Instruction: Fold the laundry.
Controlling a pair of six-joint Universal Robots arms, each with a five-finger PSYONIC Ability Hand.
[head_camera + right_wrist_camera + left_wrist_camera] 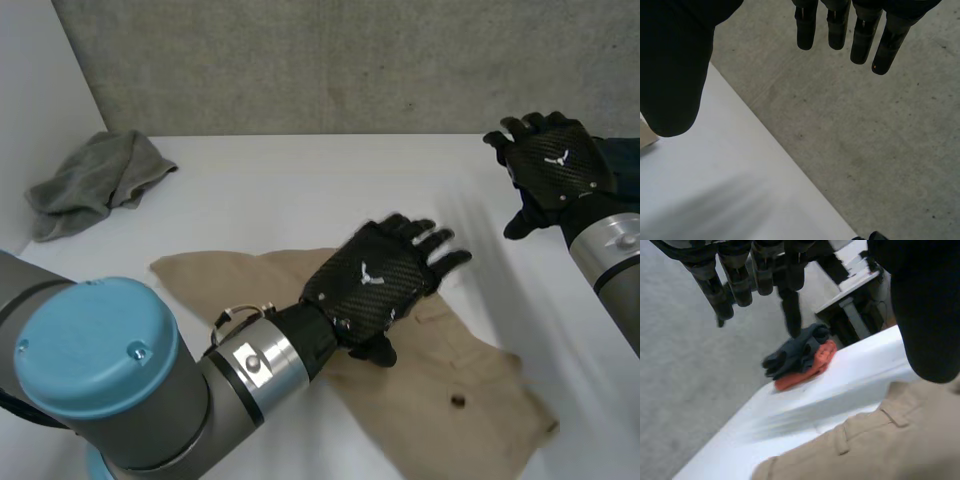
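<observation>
The tan garment (440, 380) lies spread, but not flat, across the lower centre of the head view, running from lower left toward the lower right corner. The left wrist view shows belt loops on it, so it is judged to be trousers or shorts. The left hand (385, 275) sits over its upper middle with fingers straight and nothing gripped; the palm does not touch the cloth. The right hand (555, 165), at the upper right, is well apart from the garment, fingers extended and empty, near the far edge of the white surface (300, 190). Risk noted: with only one hand near the cloth and no grip taken, a one-sided pull would likely drag or bunch the garment instead of folding it, and existing creases would be pressed in. Count: one tan garment; one crumpled grey cloth (95, 180) at upper left; one dark-and-orange bundle (800, 360) beyond the left hand's fingertips, pieces not separable; two hands.
</observation>
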